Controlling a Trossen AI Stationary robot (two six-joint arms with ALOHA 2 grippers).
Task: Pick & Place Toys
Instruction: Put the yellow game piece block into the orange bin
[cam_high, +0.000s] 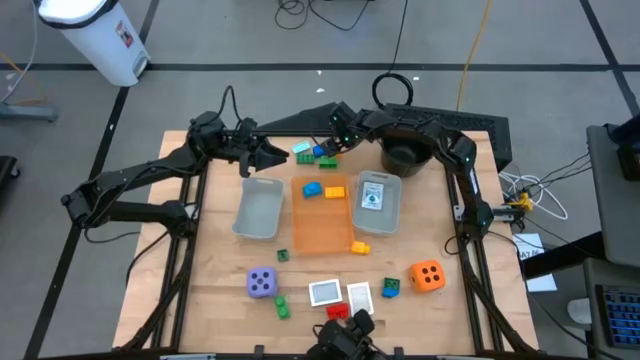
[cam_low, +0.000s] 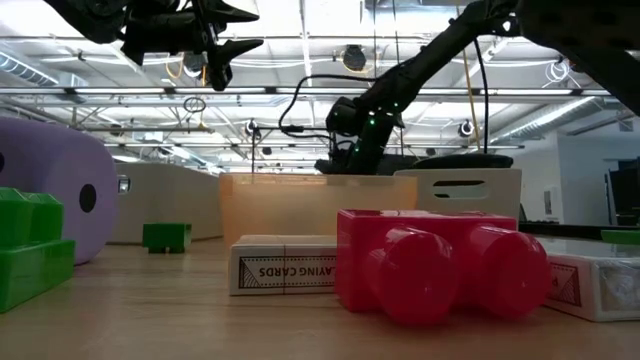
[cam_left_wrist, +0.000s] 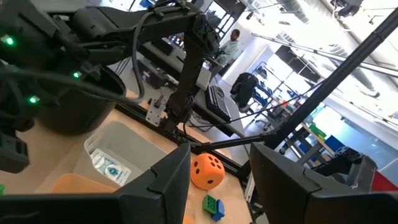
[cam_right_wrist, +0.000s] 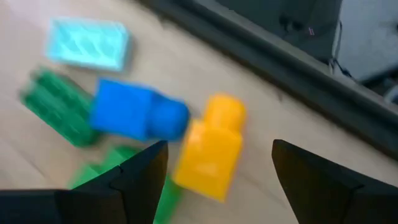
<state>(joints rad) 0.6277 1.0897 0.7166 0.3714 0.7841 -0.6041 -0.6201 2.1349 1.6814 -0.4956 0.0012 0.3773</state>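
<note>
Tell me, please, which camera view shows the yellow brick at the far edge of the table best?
The right wrist view: the yellow brick is near the middle of the frame beside a blue brick, just ahead of the open right pincer. The high view gives only a small cluster of bricks there; the low and left wrist views do not show it.

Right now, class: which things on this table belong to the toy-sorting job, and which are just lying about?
Job:
blue brick
yellow brick
purple die
orange die
cards
right gripper, open over the bricks

Lying about:
black bucket
</note>
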